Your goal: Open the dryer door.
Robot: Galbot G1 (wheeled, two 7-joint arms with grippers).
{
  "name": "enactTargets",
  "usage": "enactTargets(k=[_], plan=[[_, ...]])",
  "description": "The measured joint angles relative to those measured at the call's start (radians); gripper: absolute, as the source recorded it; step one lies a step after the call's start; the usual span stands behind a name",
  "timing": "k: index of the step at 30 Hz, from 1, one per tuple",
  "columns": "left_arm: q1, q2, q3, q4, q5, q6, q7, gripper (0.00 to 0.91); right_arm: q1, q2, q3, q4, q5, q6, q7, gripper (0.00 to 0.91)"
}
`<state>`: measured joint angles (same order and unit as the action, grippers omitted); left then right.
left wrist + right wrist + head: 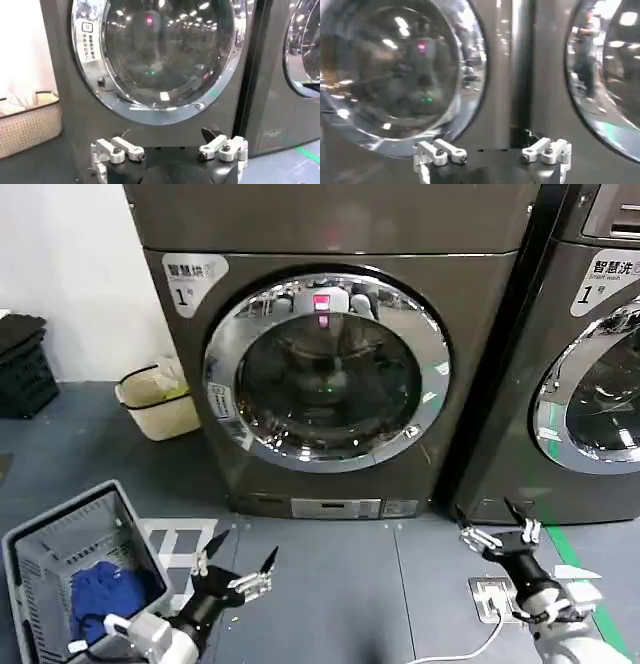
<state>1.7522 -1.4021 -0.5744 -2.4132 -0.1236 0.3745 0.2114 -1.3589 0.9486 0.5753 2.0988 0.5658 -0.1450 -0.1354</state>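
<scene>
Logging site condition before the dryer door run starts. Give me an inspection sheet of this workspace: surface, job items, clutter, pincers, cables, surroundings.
Surface: dark floor, with white markings and green tape.
Job's things: dryer facing the robot; its round door is shut, chrome ring flush with the front.
Clutter: grey laundry basket at the left holding a blue cloth; beige bin beside the dryer.
Grippers: left pincer open, low above the floor, short of the door. Right pincer open, low, in front of the gap between the machines.
Cables: white cable running from a floor socket plate.
Surroundings: second machine at the right, white wall at the left, black crates at the far left.
</scene>
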Motion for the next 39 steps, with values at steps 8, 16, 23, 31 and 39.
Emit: enactTargets(k=[8,16,23,31,39], plan=[[0.013,0.000,-0.001,-0.022,0.001,0.001,-0.001,0.907,0.148,-0.112,-0.156,-0.049,0.063,0.028,0.009,0.907],[0.019,-0.003,-0.002,-0.031,0.006,0.001,-0.001,0.907,0.328,-0.175,-0.333,-0.096,0.099,0.032,0.011,0.907],[0.018,-0.005,-0.004,-0.029,0.007,0.001,-0.001,0.907,0.488,-0.168,-0.489,-0.140,0.142,0.028,0.022,0.907],[0.019,-0.006,-0.005,-0.030,0.008,0.001,-0.001,0.907,0.654,-0.134,-0.638,-0.211,0.210,0.026,0.043,0.907],[0.017,-0.004,-0.004,-0.029,0.009,0.002,0.000,0.907,0.809,-0.090,-0.754,-0.303,0.235,0.025,0.048,0.907]])
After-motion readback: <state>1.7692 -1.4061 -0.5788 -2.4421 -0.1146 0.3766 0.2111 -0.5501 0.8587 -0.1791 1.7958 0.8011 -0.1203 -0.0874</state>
